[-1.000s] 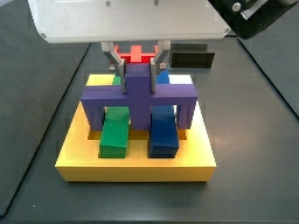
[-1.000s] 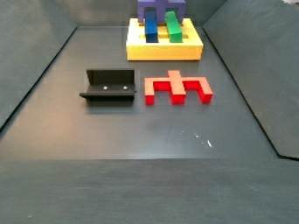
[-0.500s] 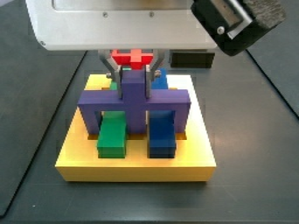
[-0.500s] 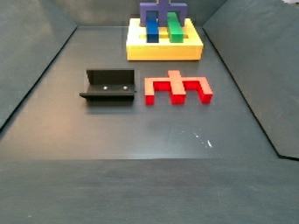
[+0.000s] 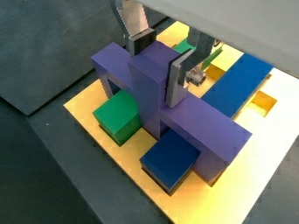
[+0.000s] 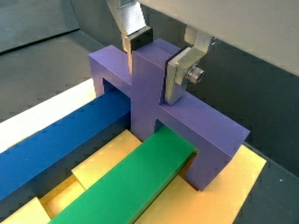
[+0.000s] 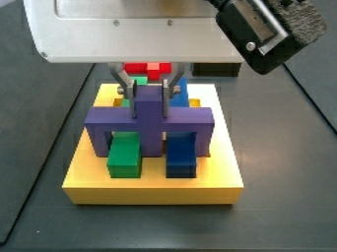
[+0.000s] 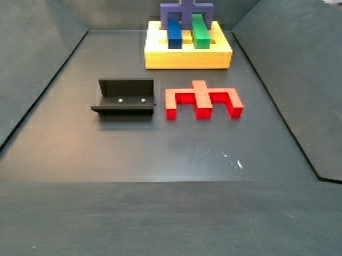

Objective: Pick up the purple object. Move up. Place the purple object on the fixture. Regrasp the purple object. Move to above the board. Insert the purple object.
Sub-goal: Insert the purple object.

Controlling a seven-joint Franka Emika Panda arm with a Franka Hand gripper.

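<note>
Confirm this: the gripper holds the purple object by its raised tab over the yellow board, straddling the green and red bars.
Not quite. The gripper holds the purple object over the board, but it straddles the green bar and a blue bar, not a red one, as a wrist view shows.

Even bright overhead light, soft shadows under the blocks, mild blur and coarse grain, glare on the yellow board
</note>
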